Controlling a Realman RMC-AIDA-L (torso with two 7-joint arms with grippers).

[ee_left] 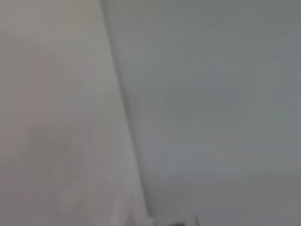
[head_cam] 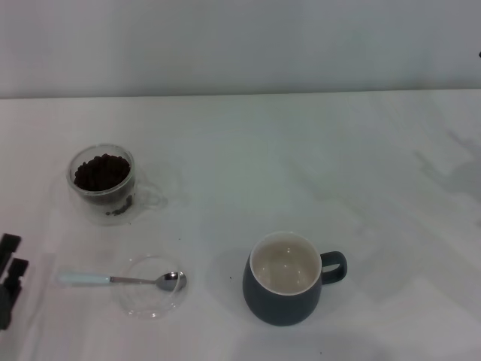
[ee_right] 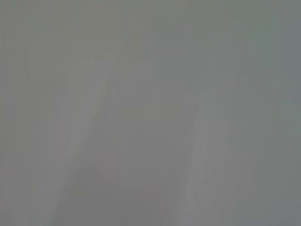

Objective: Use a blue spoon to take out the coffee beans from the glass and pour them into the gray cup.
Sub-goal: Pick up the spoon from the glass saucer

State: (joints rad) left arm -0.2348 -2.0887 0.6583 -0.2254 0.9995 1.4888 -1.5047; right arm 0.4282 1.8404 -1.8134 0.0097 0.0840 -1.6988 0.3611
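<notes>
The blue spoon [head_cam: 124,280] lies flat with its metal bowl resting in a flat clear round dish [head_cam: 152,286] and its pale handle pointing left. The glass [head_cam: 104,183] stands behind it at the left, filled with the coffee beans [head_cam: 101,172]. The gray cup [head_cam: 286,277] stands at the front centre-right, its cream inside bare, handle to the right. My left gripper [head_cam: 10,269] shows as dark fingers at the left edge, left of the spoon handle, holding nothing. My right gripper is out of view. Both wrist views show only blank grey surfaces.
The white table [head_cam: 301,165] runs back to a pale wall. A faint shadow lies on it at the far right.
</notes>
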